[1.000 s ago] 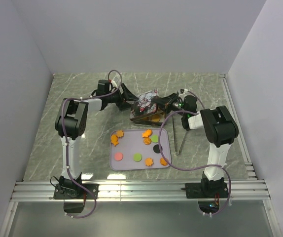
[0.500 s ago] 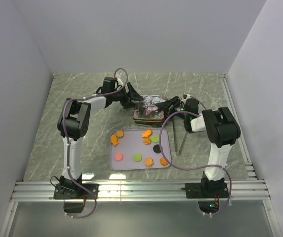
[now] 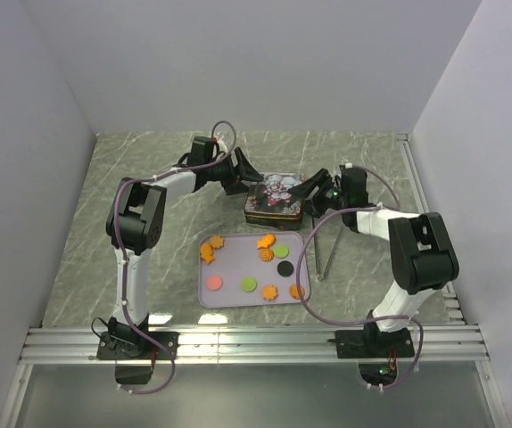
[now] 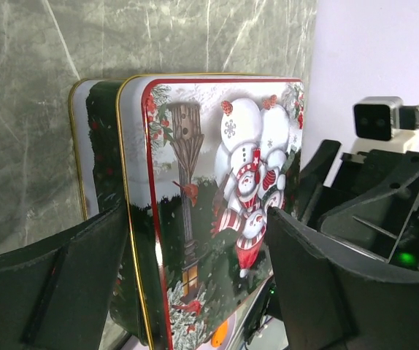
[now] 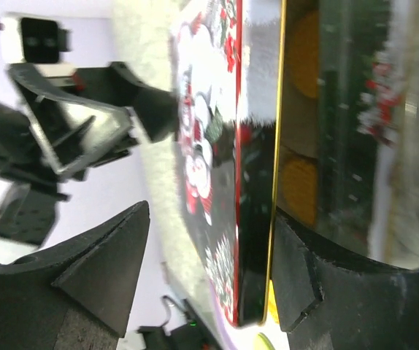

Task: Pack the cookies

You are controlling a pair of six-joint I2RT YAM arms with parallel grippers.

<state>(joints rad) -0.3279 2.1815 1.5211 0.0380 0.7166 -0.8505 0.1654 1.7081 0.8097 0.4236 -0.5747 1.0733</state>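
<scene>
A tin (image 3: 276, 198) with a snowman lid (image 4: 224, 182) sits behind the lavender tray (image 3: 238, 264). The lid sits ajar on it. Several cookies rest on the tray: orange ones (image 3: 208, 252), green (image 3: 248, 283), black (image 3: 284, 267) and pink (image 3: 214, 283). My left gripper (image 3: 244, 174) (image 4: 195, 277) stands open at the tin's far-left corner, with a finger on each side of the lid. My right gripper (image 3: 312, 192) (image 5: 202, 270) is open at the tin's right edge and straddles the lid's rim. Orange cookies (image 5: 298, 182) show just past the lid's gold rim.
A thin V-shaped metal tool (image 3: 324, 254) lies on the marble table right of the tray. White walls close in the left, back and right sides. A rail (image 3: 421, 205) runs along the table's right edge.
The lid was tilted up over the tin and is now lower but still ajar. My right gripper has gone from shut to open. The left gripper has moved right, towards the tin's corner.
</scene>
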